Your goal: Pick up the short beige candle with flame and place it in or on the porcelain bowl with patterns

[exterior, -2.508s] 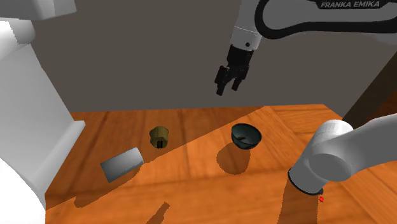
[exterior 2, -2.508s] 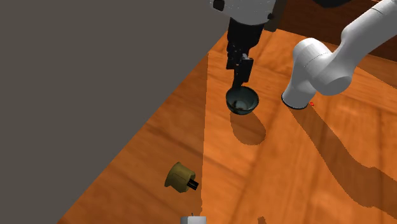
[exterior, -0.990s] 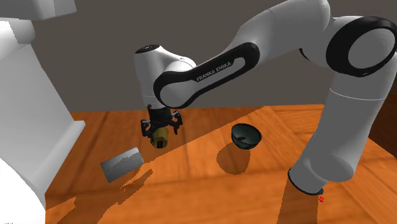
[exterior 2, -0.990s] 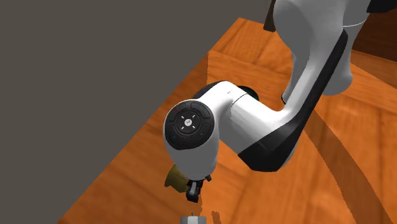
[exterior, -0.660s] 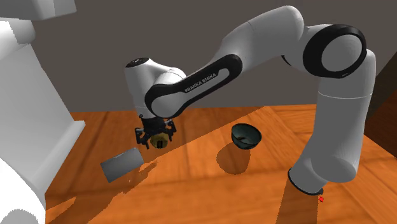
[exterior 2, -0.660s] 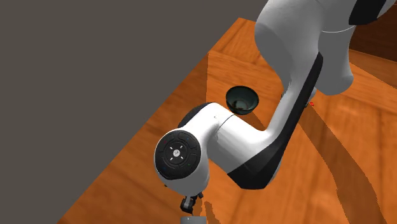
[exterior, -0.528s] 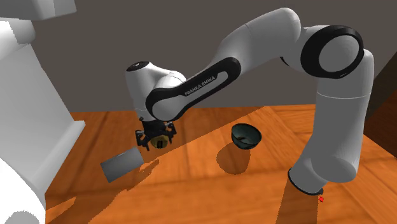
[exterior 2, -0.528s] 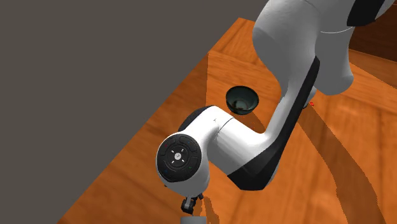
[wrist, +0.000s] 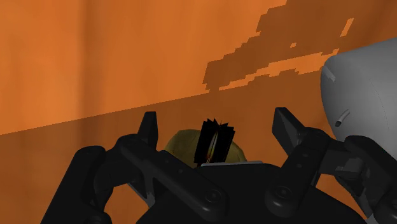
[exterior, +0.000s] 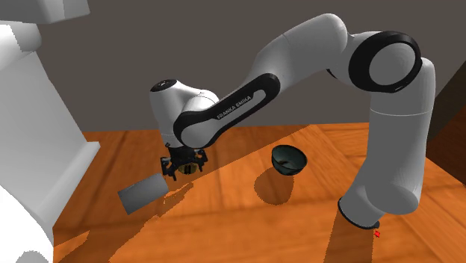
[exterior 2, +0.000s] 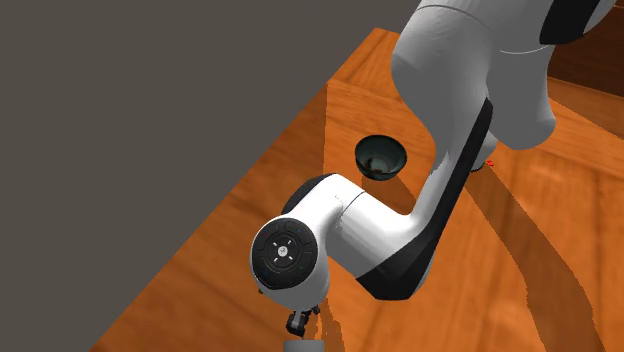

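Shoulder view: my hand [exterior: 184, 167] is down low at the table [exterior: 246, 224], right over the olive-beige candle [exterior: 192, 167], which it mostly covers so only a sliver of it peeks out. The candle sits on the wood towards this view's left. The grey object [exterior: 142, 193] lies just beside the hand on its lower left. The dark bowl [exterior: 289, 159] stands well apart on this view's right, with bare table between it and the candle. A big white shape [exterior: 30, 119] fills the left edge and a grey wall [exterior: 127, 82] runs behind the table. My forearm stretches over the table from the right. Second exterior view: my white wrist joint [exterior 2: 290, 255] blocks the candle. One black finger [exterior 2: 297, 322] pokes out under it, just above the top of the grey object [exterior 2: 303, 346] at the bottom edge. The bowl [exterior 2: 380, 155] sits far up the table, close to the wall line, with nothing in it. Wrist view: the hand [wrist: 216, 124] is spread, its fingers [wrist: 148, 130] well apart and not clenched on anything. The candle [wrist: 184, 145] lies between them with its black wick end [wrist: 215, 140] facing the camera, nearer one finger and with a clear gap to the other. The grey object [wrist: 362, 95] is close outside that other finger.
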Motion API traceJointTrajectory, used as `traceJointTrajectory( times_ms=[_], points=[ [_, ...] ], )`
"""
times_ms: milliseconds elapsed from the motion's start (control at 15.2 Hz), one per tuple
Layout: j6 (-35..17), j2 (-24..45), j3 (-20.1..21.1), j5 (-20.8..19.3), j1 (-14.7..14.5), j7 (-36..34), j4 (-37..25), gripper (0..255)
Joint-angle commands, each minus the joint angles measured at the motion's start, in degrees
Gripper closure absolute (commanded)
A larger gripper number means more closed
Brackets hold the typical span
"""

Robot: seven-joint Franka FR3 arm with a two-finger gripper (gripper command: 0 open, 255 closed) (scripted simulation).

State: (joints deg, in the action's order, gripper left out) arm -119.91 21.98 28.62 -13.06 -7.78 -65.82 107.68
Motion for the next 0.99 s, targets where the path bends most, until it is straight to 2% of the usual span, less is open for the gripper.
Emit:
traceJointTrajectory(
  times_ms=[0, 132, 198, 924],
  points=[
    [0.0, 0.0, 0.0, 0.0, 0.0, 0.0, 0.0, 0],
    [0.0, 0.0, 0.0, 0.0, 0.0, 0.0, 0.0, 0],
    [0.0, 0.0, 0.0, 0.0, 0.0, 0.0, 0.0, 255],
    [1.2, -0.8, 0.2, 0.5, 0.2, 0.3, -0.5, 255]
  ],
)
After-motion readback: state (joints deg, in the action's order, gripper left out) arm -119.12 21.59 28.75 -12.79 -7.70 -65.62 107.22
